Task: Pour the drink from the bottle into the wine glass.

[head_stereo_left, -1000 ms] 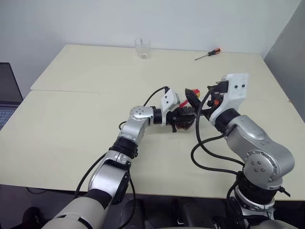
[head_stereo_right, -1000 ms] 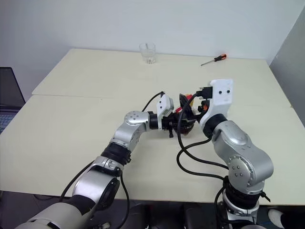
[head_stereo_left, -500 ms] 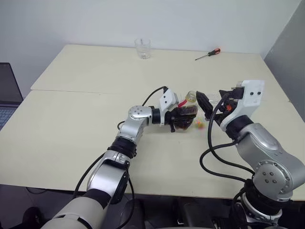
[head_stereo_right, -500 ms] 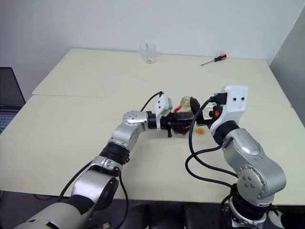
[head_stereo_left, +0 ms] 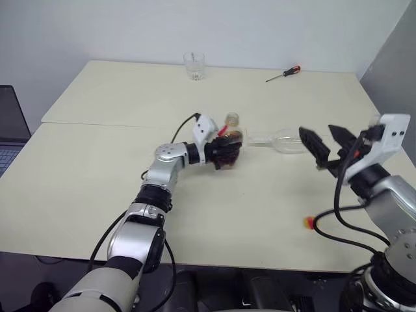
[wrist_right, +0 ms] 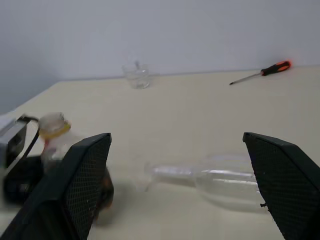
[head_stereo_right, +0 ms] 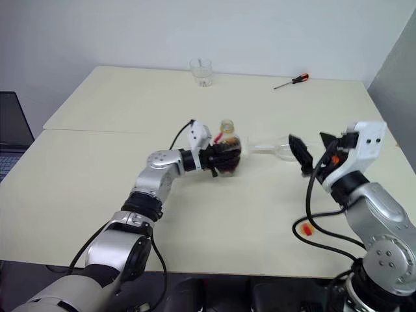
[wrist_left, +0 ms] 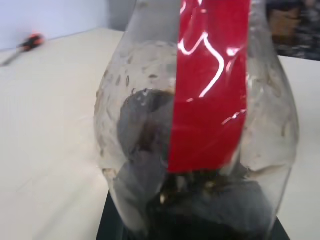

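Two claws: the left gripper squeezes the bottle, uncapped and upright mid-table, while the right gripper hangs wide open, holding nothing. Beside the bottle, the wine glass lies on its side, so pouring the drink now would probably spill onto the table.

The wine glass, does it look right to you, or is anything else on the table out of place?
The wine glass lies on its side on the table, between the bottle in the left gripper and the open right gripper, so nothing can be poured into it yet. The bottle's cap lies loose near the table's front edge.
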Tool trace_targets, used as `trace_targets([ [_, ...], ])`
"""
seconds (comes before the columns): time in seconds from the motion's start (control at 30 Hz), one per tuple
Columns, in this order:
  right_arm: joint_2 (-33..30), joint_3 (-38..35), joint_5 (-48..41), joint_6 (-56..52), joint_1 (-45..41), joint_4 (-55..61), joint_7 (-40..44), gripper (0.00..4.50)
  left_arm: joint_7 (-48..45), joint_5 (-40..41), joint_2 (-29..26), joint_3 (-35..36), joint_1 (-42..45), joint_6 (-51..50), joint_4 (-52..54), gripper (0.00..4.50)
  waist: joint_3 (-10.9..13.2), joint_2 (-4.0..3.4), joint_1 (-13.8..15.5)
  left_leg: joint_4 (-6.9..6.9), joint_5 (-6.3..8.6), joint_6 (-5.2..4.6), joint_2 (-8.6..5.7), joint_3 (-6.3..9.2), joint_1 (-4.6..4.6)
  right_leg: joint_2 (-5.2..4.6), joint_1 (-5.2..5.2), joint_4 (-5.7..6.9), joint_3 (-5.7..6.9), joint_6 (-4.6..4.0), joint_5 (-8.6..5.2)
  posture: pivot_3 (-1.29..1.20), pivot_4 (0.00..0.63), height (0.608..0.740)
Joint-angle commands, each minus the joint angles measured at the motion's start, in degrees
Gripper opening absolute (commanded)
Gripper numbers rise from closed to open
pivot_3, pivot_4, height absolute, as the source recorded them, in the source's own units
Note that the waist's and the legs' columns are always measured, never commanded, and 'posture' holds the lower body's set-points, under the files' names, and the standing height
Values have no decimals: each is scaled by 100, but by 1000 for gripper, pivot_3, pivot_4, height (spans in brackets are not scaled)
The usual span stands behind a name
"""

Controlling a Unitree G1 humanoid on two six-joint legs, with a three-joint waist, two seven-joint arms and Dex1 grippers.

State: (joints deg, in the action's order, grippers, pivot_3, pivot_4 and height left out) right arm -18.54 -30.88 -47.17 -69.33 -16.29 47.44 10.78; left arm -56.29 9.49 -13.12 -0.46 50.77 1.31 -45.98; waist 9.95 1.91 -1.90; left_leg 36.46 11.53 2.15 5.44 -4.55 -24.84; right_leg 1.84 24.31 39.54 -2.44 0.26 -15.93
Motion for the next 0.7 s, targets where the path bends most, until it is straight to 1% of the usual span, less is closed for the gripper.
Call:
trace_targets([
  [0.03, -500, 165, -860, -216, 439, 477, 422, 4500, 600, 103, -301, 481, 361, 370, -404, 815, 1, 1, 2, -2, 0, 0, 0, 0, -1, 0, -1, -5, 0, 0, 0, 0, 150, 740],
  [0.13, -739, 405, -1363, -181, 523, 498, 344, 4500, 1022, 31, -532, 675, 504, 641, -860, 815, 2, 3, -29, -7, 0, 0, 0, -2, 1, 0, -2, -11, 1, 0, 0, 0, 150, 740],
  [0.27, -873, 1093, -1729, -43, 116, 460, 136, 4500, 1643, -4, -818, 948, 609, 941, -1364, 815, 2, 5, -33, -6, 0, 0, 0, -1, 4, -1, -5, -10, 5, 1, 1, 0, 150, 740],
  [0.33, -858, 1572, -1518, -9, -265, 301, -48, 4500, 1966, -63, -904, 1020, 570, 1100, -1539, 815, 3, 6, -29, -6, 0, 0, 1, -1, 5, -1, -6, -8, 5, 2, 1, 0, 150, 740],
  [0.4, -847, 1885, -1341, 39, -573, 100, -178, 4500, 2224, -73, -938, 1093, 548, 1165, -1657, 815, 2, 10, -8, -5, 0, 0, 1, 0, 4, -2, -6, -10, 7, 2, 2, 0, 150, 740],
  [0.5, -879, 2197, -1183, 167, -904, -108, -219, 4500, 2479, -100, -986, 1141, 480, 1234, -1739, 815, 2, 13, 23, -5, 0, 1, 2, -4, 0, -5, -5, -17, 9, 2, 2, 0, 150, 740],
  [0.7, -953, 2622, -995, 360, -1254, -350, -48, 4500, 2754, -106, -1066, 1201, 338, 1183, -1815, 815, 0, 15, 27, -7, 0, 2, 2, -14, -7, -10, -7, -39, 13, 2, 2, 0, 150, 740],
])
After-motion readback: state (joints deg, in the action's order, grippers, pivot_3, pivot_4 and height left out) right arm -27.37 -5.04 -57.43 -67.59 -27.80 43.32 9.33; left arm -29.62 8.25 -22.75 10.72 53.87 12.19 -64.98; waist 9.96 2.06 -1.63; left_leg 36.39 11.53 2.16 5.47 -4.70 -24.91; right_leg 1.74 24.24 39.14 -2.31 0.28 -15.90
